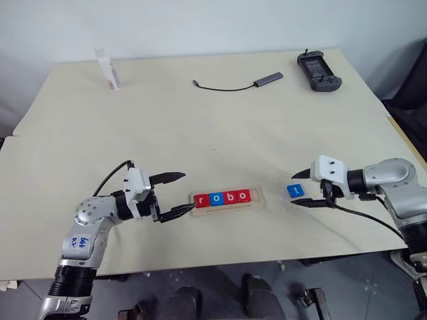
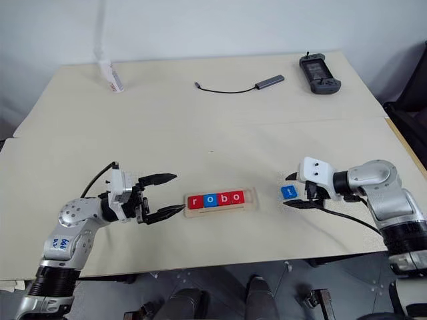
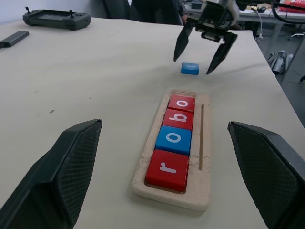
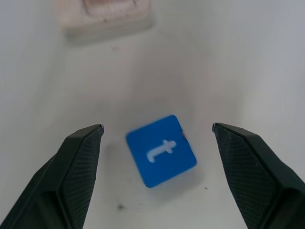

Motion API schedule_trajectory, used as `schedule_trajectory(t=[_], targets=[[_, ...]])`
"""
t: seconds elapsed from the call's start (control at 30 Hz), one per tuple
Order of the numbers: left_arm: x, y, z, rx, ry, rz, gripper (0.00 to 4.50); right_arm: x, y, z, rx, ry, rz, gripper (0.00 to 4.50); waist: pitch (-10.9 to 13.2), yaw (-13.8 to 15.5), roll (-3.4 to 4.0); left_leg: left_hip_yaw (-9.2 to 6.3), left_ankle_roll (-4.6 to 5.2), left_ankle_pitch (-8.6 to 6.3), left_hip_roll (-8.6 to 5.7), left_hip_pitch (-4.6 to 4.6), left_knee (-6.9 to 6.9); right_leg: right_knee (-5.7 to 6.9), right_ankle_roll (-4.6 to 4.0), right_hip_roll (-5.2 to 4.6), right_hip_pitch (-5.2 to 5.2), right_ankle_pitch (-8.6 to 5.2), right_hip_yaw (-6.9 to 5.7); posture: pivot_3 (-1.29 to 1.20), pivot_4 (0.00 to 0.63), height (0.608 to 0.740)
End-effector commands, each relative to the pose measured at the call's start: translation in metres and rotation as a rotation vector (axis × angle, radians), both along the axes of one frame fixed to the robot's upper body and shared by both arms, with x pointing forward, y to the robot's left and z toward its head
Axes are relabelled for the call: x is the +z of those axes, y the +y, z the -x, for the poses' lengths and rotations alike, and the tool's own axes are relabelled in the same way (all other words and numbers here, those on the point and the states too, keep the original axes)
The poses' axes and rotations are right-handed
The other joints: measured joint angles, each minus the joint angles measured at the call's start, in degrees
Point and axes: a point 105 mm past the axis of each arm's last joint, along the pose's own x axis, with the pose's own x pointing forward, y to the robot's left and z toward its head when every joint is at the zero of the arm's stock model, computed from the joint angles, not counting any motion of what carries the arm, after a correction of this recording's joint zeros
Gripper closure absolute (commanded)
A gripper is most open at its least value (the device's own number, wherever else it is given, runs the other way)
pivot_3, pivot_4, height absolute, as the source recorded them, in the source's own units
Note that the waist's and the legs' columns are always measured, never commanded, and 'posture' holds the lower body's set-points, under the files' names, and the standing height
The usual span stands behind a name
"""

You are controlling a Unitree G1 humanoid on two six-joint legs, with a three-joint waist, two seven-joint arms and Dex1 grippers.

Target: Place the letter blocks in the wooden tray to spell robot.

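Beige table point(image 1: 200, 127), wooden tray point(image 1: 227, 204), blue t block point(image 1: 295, 190) outside

I see a wide bench point(image 1: 200, 133) covered in pale beige sheeting, with a seam running across it. Behind it stands a plain white wall point(image 1: 200, 27), evenly lit. Below the near edge lies a grey floor point(image 1: 220, 287), and a dark chair point(image 1: 410, 93) sits at right.
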Motion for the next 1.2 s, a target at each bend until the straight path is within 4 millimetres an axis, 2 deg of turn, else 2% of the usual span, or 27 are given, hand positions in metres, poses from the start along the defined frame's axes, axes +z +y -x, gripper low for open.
schedule_trajectory(t=[0.03, 0.2, 0.23, 0.33, 0.43, 0.7, 1.0, 1.2], targets=[[0.01, 0.003, 0.004, 0.011, -0.042, 0.002, 0.0, -0.004, -0.004, 0.0, 0.027, 0.05, 0.024, 1.29, 0.0, 0.0, 0.0, 0.0, 0.0, 0.0, 0.0, 0.0, 0.0, -0.01, 0.0, -0.01, 0.0, 0.0, 0.0, 0.0, 0.15, 0.74], [0.01, 0.005, 0.005, 0.028, -0.047, -0.001, 0.0, -0.002, -0.002, 0.005, 0.088, 0.112, 0.026, 2.94, 0.0, 0.2, 0.0, -0.02, -0.01, 0.0, -0.01, 0.0, 0.07, 0.0, 0.0, -0.01, 0.02, 0.0, -0.01, 0.0, 0.15, 0.74], [0.01, 0.006, 0.006, 0.032, -0.048, -0.001, 0.0, 0.001, 0.002, 0.003, 0.098, 0.101, 0.019, 3.04, 0.0, 0.2, 0.0, -0.02, -0.01, 0.0, -0.02, -0.01, 0.07, 0.0, 0.0, -0.02, 0.02, 0.0, -0.01, 0.0, 0.15, 0.74], [0.01, 0.007, 0.007, 0.038, -0.048, -0.002, 0.0, 0.024, 0.027, -0.006, 0.124, 0.035, -0.067, 3.04, 0.0, -0.1, 0.0, -0.03, -0.02, -0.01, 0.0, -0.01, 0.07, 0.0, 0.0, -0.01, 0.02, 0.0, -0.01, 0.0, 0.15, 0.74], [0.01, 0.006, 0.008, 0.041, -0.047, -0.001, 0.0, 0.036, 0.047, -0.002, 0.163, 0.039, -0.118, 3.04, 0.0, -0.1, 0.02, 0.01, -0.08, -0.04, 0.14, -0.01, 0.05, 0.08, 0.0, 0.1, -0.04, 0.0, 0.0, 0.0, 0.15, 0.74], [0.008, 0.006, 0.01, 0.059, -0.046, 0.007, 0.0, 0.029, 0.078, -0.002, 0.138, 0.082, -0.076, 3.04, 0.0, 0.2, 0.02, -0.05, -0.12, -0.07, 0.16, -0.06, 0.1, 0.15, -0.04, 0.12, -0.03, 0.01, -0.08, 0.0, 0.15, 0.74], [0.008, 0.008, 0.012, 0.081, -0.045, 0.008, 0.0, 0.013, 0.096, 0.006, 0.177, 0.129, -0.07, 3.04, 0.0, 0.1, 0.02, -0.05, -0.12, -0.07, 0.17, -0.07, 0.08, 0.15, -0.04, 0.13, -0.03, 0.01, -0.09, 0.0, 0.15, 0.74], [0.008, 0.008, 0.012, 0.086, -0.047, 0.008, 0.0, 0.016, 0.097, 0.005, 0.178, 0.107, -0.065, 1.06, 0.0, 0.1, 0.02, -0.05, -0.12, -0.07, 0.17, -0.07, 0.08, 0.16, -0.04, 0.13, -0.03, 0.01, -0.09, 0.0, 0.15, 0.74]])
